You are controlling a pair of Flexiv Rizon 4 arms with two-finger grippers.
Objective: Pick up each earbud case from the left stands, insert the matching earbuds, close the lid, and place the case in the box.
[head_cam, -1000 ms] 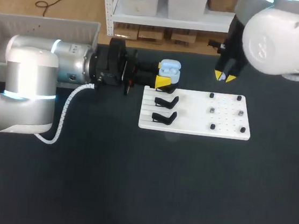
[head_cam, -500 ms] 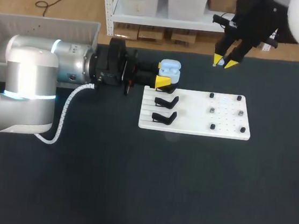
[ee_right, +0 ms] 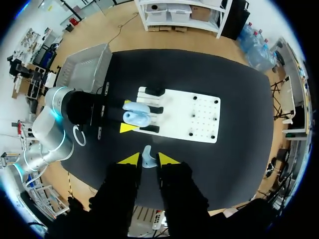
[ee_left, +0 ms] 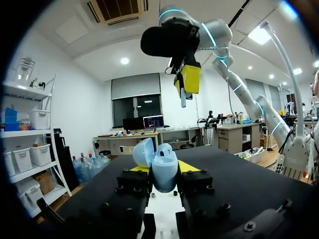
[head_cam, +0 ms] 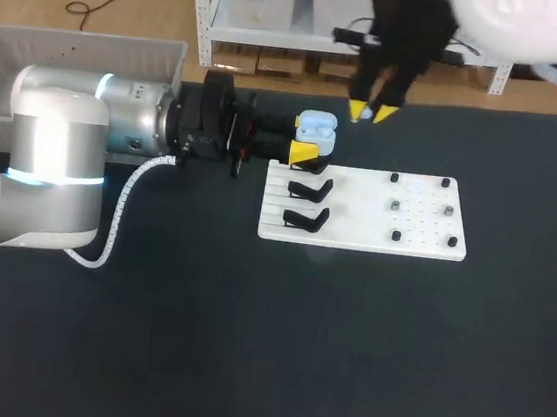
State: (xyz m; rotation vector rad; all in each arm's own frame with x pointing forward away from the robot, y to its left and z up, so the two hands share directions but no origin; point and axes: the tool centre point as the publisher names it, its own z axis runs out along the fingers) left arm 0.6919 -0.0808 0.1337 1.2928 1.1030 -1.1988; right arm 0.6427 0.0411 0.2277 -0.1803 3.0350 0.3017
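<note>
- Now, nearest us, the white board [head_cam: 360,240] lies as it did a second ago. Two black stands [head_cam: 309,187] on its left side are empty, and nothing on it has shifted.
- Just past the board's far left corner, our left gripper [ee_left: 164,172] hasn't budged. Its yellow-tipped fingers are clamped on either side of the light blue earbud case [head_cam: 316,126], which is held up off the table with its lid hinged open.
- Here's the action: our right gripper [head_cam: 370,111] has swept left across the far edge of the table. A second ago it hung beyond the board's right half. Now it sits just right of the open case and a little beyond it.
- Its fingers are pinched on a small pale earbud [ee_right: 147,155], which shows between the yellow tips in the right wrist view. That same view has the case ahead of the tips, not yet under them.
- So we read this as the approach for the insert: earbud in hand, case open and waiting, only a short gap left to close. Lining the bud up over its socket looks like the fiddly part.
- Far left, the grey box [head_cam: 86,41] waits. No case has reached it that we can see.
</note>
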